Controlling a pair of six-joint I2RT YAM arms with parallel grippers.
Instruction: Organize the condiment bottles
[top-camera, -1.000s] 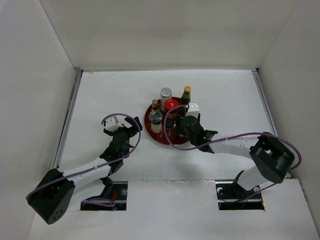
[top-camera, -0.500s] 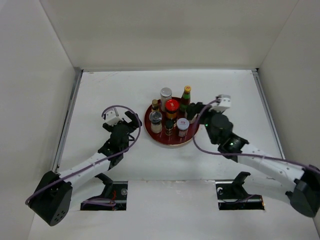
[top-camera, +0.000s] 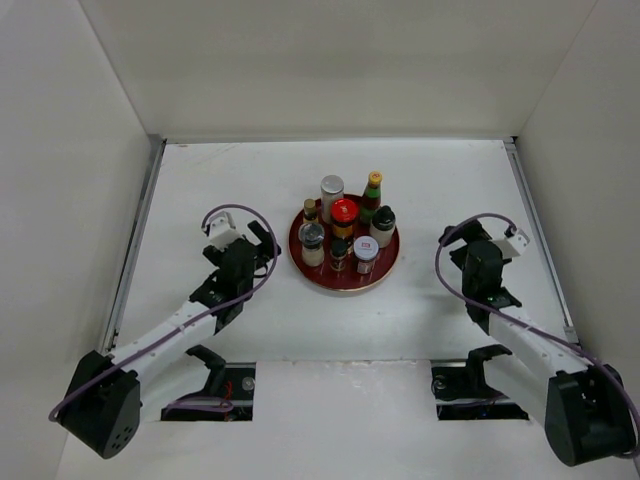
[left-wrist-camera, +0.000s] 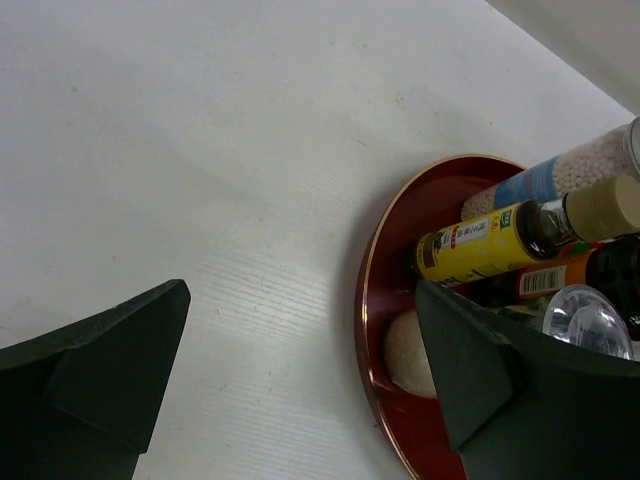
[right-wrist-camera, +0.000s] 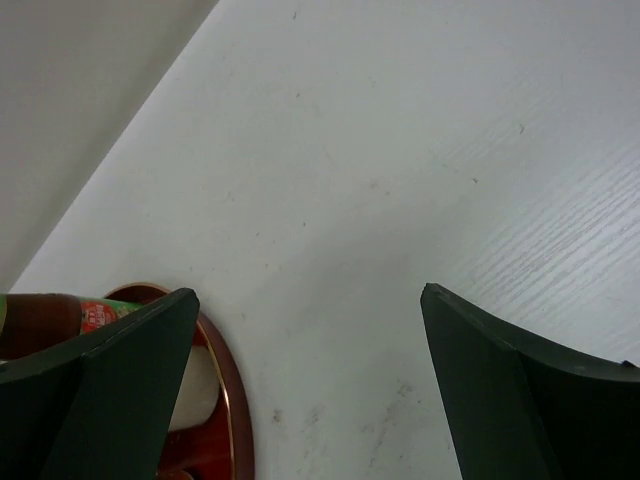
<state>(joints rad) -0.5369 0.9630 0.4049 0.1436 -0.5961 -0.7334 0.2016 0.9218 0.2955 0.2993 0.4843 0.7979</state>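
Note:
The condiment bottles stand together on the round red tray (top-camera: 345, 289): a silver-capped white one (top-camera: 331, 190), a tall green orange-capped one (top-camera: 373, 190), a red-capped one (top-camera: 344, 213), a black-capped white one (top-camera: 382, 228), a grey-lidded one (top-camera: 312, 240) and several smaller ones. My left gripper (top-camera: 265, 243) hovers open just left of the tray, empty. In the left wrist view the tray rim (left-wrist-camera: 372, 300) lies between its open fingers (left-wrist-camera: 302, 295). My right gripper (top-camera: 458, 262) is open and empty, well right of the tray. The right wrist view shows its spread fingers (right-wrist-camera: 310, 292) over bare table.
White walls enclose the table on the left, back and right. A metal strip (top-camera: 135, 240) runs along the left edge. In the right wrist view the tray rim (right-wrist-camera: 235, 400) shows at lower left, beside the left finger.
My right gripper opened over the tray's right side and pulled back to the right, leaving the black-capped white bottle standing on the tray. The left arm shifted slightly.

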